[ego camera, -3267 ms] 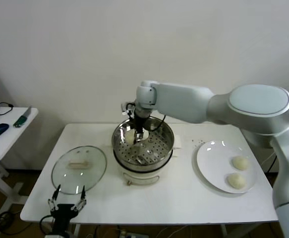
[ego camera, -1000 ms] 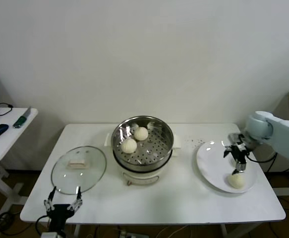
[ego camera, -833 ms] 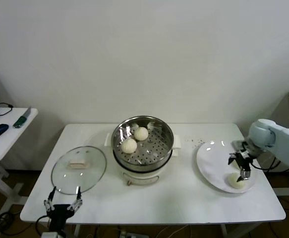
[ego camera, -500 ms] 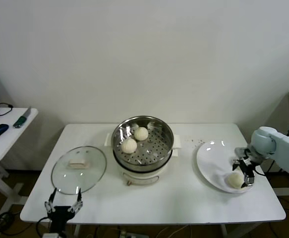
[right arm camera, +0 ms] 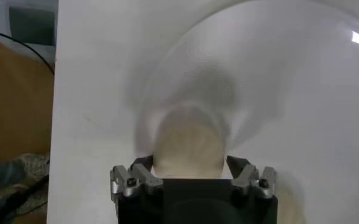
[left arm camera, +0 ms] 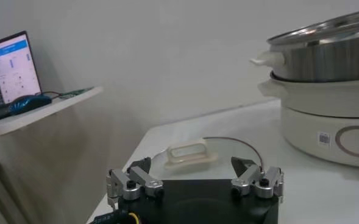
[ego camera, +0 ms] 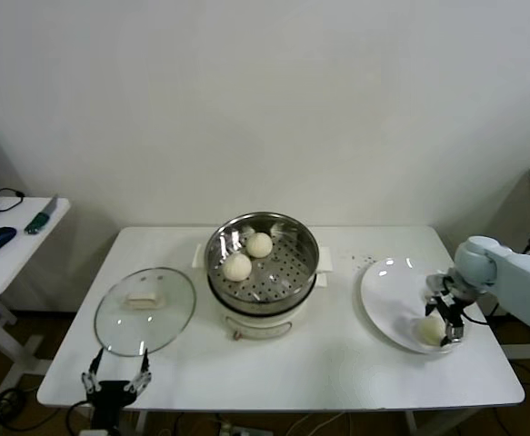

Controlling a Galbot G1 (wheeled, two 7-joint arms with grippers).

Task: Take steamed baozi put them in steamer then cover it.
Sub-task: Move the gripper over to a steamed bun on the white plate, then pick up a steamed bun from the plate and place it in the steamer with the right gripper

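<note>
Right claw (ego camera: 446, 320) is down on the white plate (ego camera: 387, 300) at the counter's (ego camera: 337, 363) right side, fingers spread around one steamed baozi (ego camera: 431, 329), which sits between them; can't tell if the pads touch it. Two baozi (ego camera: 236, 266) (ego camera: 259, 244) sit on the perforated tray in the steamer (ego camera: 263, 289), mid-counter, uncovered. Glass lid (ego camera: 145, 309) lies flat left of the steamer. Left claw (ego camera: 115, 383) hangs off the near counter edge by the lid, fingers spread, holding nothing.
</note>
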